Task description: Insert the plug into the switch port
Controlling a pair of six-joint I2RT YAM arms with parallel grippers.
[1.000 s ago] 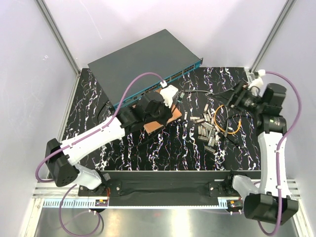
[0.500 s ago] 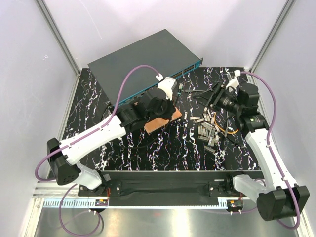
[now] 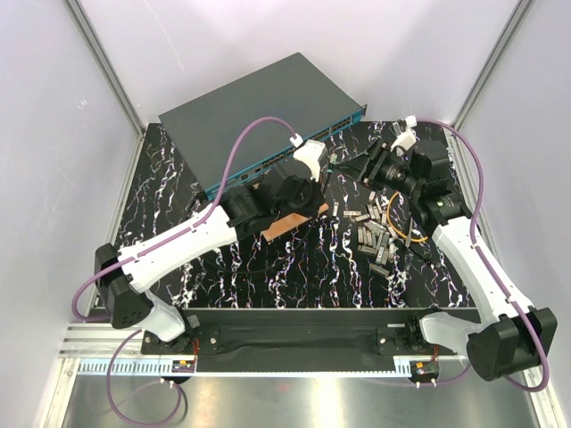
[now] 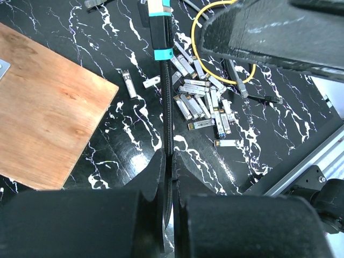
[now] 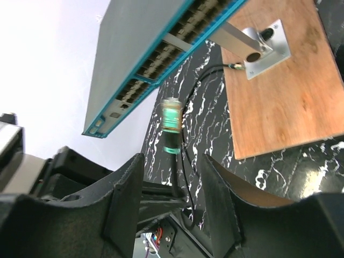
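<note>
Squareness to the switch (image 5: 134, 54) mattered: your left pincer (image 4: 169, 158) clenched the cable (image 4: 167, 97), your right pincer (image 5: 172, 161) gaped near its plug (image 5: 172, 129).

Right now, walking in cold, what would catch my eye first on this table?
A big grey switch with a teal front edge lies askew at the back of the black marbled table. In the middle, the left gripper pinches a black cable that ends in a teal-banded plug. To the right lies a heap of small metal modules.
</note>
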